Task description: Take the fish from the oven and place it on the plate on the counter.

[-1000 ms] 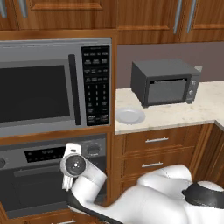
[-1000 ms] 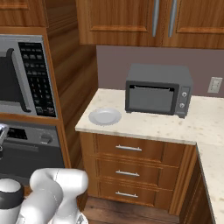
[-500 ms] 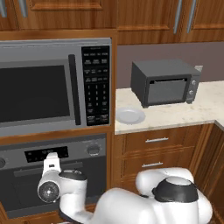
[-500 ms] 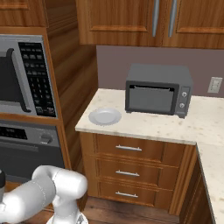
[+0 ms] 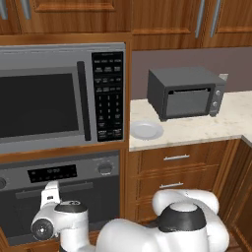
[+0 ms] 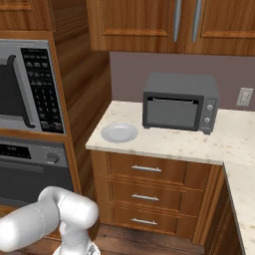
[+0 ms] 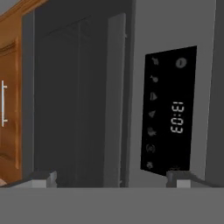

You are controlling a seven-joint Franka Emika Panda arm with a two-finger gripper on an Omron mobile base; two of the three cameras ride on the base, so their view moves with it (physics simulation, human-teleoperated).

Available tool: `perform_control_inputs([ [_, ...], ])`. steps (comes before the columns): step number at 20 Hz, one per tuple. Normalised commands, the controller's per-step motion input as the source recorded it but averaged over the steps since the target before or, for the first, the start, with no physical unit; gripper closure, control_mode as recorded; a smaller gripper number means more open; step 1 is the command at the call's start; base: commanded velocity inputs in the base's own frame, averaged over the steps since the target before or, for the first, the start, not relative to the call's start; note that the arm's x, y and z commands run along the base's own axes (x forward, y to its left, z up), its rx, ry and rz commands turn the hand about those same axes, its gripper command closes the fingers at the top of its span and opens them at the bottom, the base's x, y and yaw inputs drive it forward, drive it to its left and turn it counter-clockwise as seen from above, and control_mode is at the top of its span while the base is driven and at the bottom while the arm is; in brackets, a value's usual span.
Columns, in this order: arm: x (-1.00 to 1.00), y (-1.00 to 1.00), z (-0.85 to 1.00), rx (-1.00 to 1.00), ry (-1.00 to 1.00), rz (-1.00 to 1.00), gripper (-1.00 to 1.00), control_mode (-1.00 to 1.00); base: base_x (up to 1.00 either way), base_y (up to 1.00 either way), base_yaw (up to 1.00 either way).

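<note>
The oven (image 5: 64,172) sits under the microwave with its dark glass door shut, so the fish is hidden. My gripper (image 5: 49,190) hangs low in front of the door, close to the bar handle (image 5: 29,192). In the hand view, which is rolled sideways, the gripper (image 7: 111,179) is open with nothing between its fingertips (image 7: 43,178); it faces the handle (image 7: 114,100) and the black display (image 7: 170,109). The round pale plate (image 5: 146,130) (image 6: 119,133) lies bare on the left end of the beige counter (image 5: 197,132) (image 6: 199,145).
A large microwave (image 5: 49,98) (image 6: 25,84) fills the wall above the oven. A dark-grey toaster oven (image 5: 184,92) (image 6: 180,102) stands on the counter right of the plate. Wooden drawers (image 5: 174,157) (image 6: 147,169) sit below the counter, wooden cabinets above.
The arm has swung down and to the left, carrying the hand across the oven front towards the door handle. The jaws stayed open. Nothing else moved.
</note>
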Motion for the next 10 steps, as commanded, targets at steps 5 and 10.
perform_control_inputs([
  [5,0.41,-0.06,-0.32,0.0,-0.07,0.07,-1.0,-1.0,0.0,0.0,0.0],
  [10,0.59,0.0,-0.16,0.0,-0.09,0.06,-1.0,-1.0,0.0,0.0,0.0],
])
